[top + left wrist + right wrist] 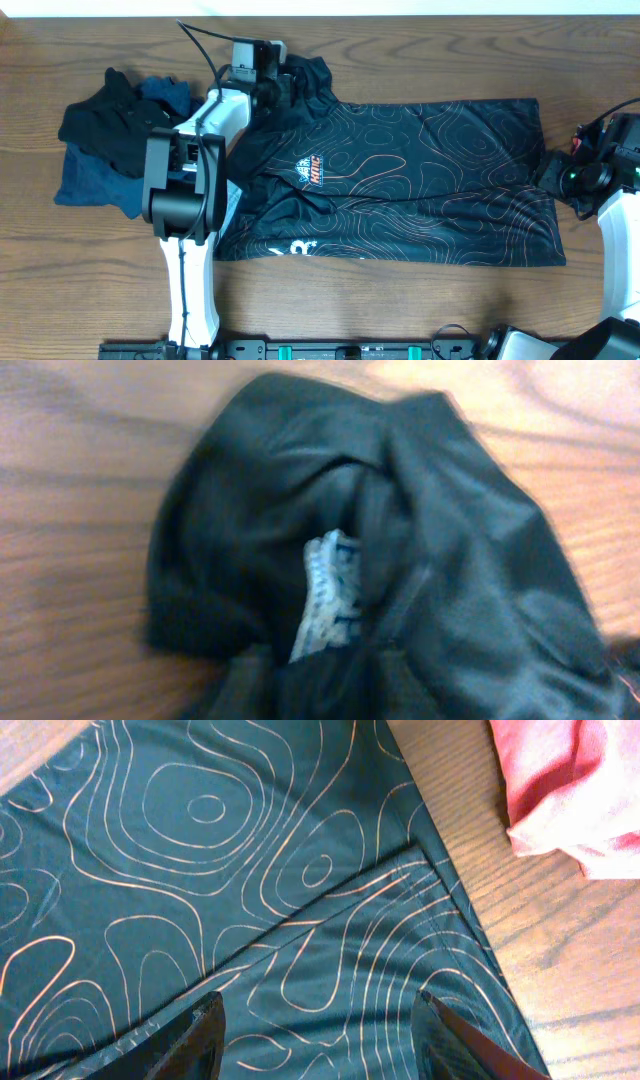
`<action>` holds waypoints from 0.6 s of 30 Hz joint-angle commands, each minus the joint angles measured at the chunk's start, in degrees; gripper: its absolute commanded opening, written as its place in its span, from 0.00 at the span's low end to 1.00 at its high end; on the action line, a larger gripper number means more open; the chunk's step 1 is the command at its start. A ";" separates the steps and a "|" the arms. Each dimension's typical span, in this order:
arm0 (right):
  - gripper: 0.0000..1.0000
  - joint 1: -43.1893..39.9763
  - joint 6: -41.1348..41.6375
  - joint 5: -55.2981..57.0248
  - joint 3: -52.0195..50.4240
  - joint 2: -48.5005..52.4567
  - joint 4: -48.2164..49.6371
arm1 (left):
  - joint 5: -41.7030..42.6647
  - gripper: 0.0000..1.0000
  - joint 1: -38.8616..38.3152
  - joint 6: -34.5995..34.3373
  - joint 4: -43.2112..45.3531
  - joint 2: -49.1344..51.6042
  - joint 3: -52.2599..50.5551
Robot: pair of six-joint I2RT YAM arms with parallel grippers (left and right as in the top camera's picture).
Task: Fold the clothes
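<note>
R claw (320,1007), jaws wide apart, over jersey (250,870)

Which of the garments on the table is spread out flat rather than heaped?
The black jersey with orange contour lines in the middle; the dark clothes to its left lie crumpled in a pile.

A brown wood-grain table (400,60) is seen carrying everything. A black jersey (420,180) patterned with orange contour lines is spread mostly flat across its middle, with one far corner bunched up. A heap of black and blue clothes (110,140) is piled on the wood left of the jersey. In the right wrist view, a pink cloth (575,790) is laid beyond the jersey's edge, separated by bare wood.
</note>
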 commanded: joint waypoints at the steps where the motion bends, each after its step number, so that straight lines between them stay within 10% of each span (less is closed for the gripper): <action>1: 0.56 0.59 -0.83 -0.46 0.72 -0.13 0.76 | 4.72 0.08 -0.50 -0.20 0.11 1.42 0.44; 9: 0.43 0.66 -0.90 -0.48 0.74 0.81 2.93 | 5.27 0.06 1.40 -6.36 -1.64 -2.21 0.44; 18: 0.62 1.97 -3.41 -0.74 13.40 18.05 4.24 | 5.42 0.06 1.77 -6.56 -6.64 -7.28 0.44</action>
